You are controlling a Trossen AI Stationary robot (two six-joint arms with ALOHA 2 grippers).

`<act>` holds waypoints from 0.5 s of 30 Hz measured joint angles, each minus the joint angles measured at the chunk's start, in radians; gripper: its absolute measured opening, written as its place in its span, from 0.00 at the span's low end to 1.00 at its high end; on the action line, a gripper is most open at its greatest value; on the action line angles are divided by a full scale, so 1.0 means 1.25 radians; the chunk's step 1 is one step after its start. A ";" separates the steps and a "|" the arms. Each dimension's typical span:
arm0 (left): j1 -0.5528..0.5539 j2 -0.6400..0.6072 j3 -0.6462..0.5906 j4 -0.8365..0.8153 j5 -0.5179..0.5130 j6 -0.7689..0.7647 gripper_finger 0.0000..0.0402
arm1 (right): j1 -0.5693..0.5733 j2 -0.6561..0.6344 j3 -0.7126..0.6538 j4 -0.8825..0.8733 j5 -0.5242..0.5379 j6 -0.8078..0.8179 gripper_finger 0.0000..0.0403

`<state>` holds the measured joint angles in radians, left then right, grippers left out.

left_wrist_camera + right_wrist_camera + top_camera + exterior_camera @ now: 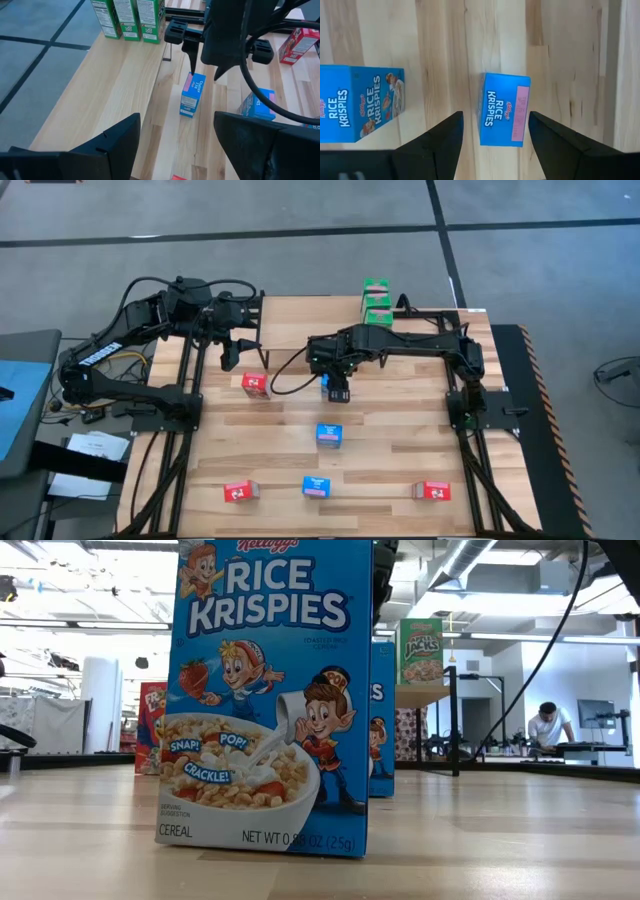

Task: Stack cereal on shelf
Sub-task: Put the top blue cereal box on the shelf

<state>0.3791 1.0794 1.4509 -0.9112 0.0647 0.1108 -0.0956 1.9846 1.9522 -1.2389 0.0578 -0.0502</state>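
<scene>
Three green cereal boxes [377,300] stand on the shelf [425,695] at the table's far edge. Blue and red cereal boxes stand scattered on the table. My right gripper [336,387] points down, open, just above one upright blue box [504,110]. In the right wrist view its fingers stand on either side of the box's top, and in the left wrist view they hang above the box [192,95]. My left gripper [232,350] waits open in the air at the far left, aimed at that box.
Two more blue boxes [329,435] [317,486] stand toward the near edge, one of them [270,690] filling the low view. Red boxes stand at centre left [255,385], near left [240,492] and near right [432,491]. A person sits in the room beyond [545,725].
</scene>
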 joint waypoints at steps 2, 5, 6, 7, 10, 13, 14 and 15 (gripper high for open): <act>0.000 0.000 0.000 0.000 0.000 0.000 0.60 | 0.000 0.000 0.000 0.002 0.000 0.000 0.62; 0.000 0.000 0.000 0.000 0.000 -0.002 0.60 | -0.003 0.000 0.000 0.002 -0.003 -0.001 0.62; 0.000 0.000 0.000 0.000 0.000 -0.005 0.60 | -0.004 0.006 0.000 0.006 -0.003 -0.002 0.62; 0.000 0.000 0.000 0.000 0.000 -0.008 0.60 | -0.004 0.017 0.002 0.009 -0.003 -0.002 0.62; 0.000 0.000 0.000 0.000 0.000 -0.008 0.60 | -0.005 0.034 -0.003 -0.012 -0.003 -0.004 0.62; 0.000 0.000 0.000 -0.003 0.000 -0.008 0.60 | -0.005 0.049 0.001 -0.005 -0.002 -0.006 0.62; 0.000 0.000 0.000 -0.005 0.000 -0.008 0.60 | -0.005 0.055 -0.001 -0.013 -0.001 -0.006 0.62; 0.000 0.000 0.000 -0.005 0.000 -0.008 0.60 | -0.004 0.063 -0.002 -0.013 0.007 -0.006 0.62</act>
<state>0.3794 1.0790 1.4509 -0.9173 0.0650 0.1005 -0.1010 2.0637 1.9499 -1.2557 0.0665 -0.0578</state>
